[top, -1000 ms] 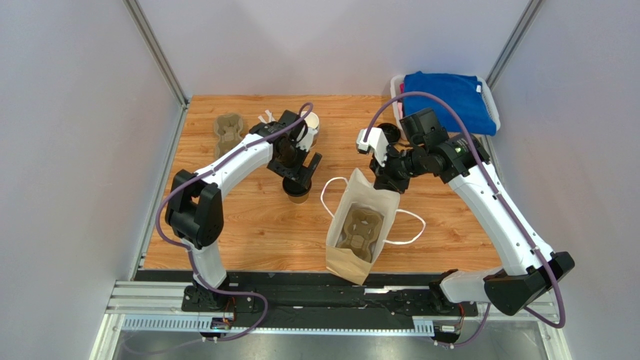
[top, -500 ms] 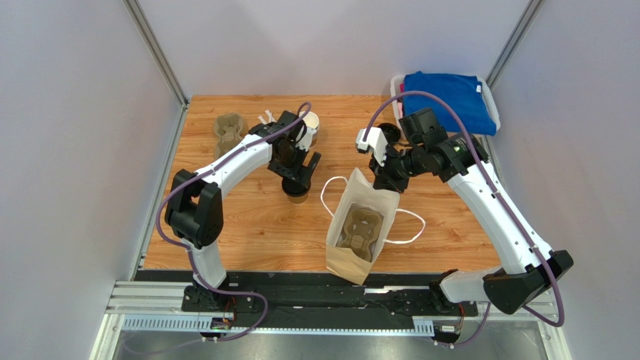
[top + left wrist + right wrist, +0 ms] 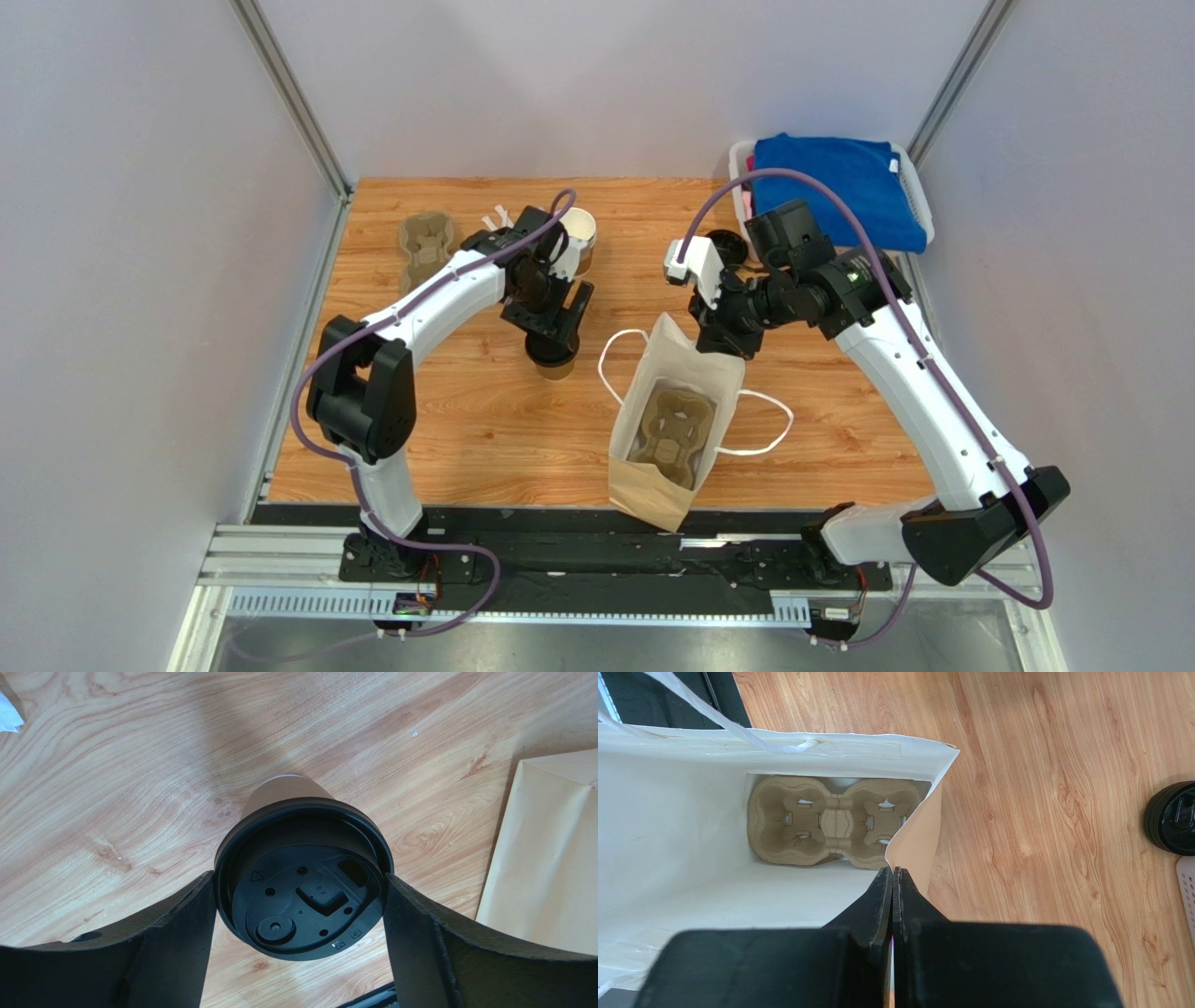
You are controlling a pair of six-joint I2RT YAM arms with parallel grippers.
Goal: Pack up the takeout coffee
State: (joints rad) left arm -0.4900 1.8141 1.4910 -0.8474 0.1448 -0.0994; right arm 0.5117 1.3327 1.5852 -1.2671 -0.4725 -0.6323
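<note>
The takeout coffee (image 3: 557, 364), a small brown cup with a black lid (image 3: 302, 906), stands on the table left of the paper bag (image 3: 671, 445). My left gripper (image 3: 300, 878) comes down over it, its fingers (image 3: 175, 938) pressed against both sides of the lid rim. The tall brown bag stands open with a cardboard cup carrier (image 3: 833, 820) lying at its bottom. My right gripper (image 3: 893, 871) is shut on the bag's far top edge (image 3: 917, 822), seen in the top view at the bag's upper rim (image 3: 716, 336).
A stack of lidless cups (image 3: 578, 231) stands behind the left gripper. A second cardboard carrier (image 3: 425, 241) and small white packets (image 3: 494, 220) lie at the back left. Loose black lids (image 3: 730, 249) sit beside a white bin holding blue cloth (image 3: 839, 182). The bag's white handles (image 3: 758, 420) stick out from its top rim.
The left gripper's fingers have drawn in around the cup lid. The right arm and the bag have not moved.
</note>
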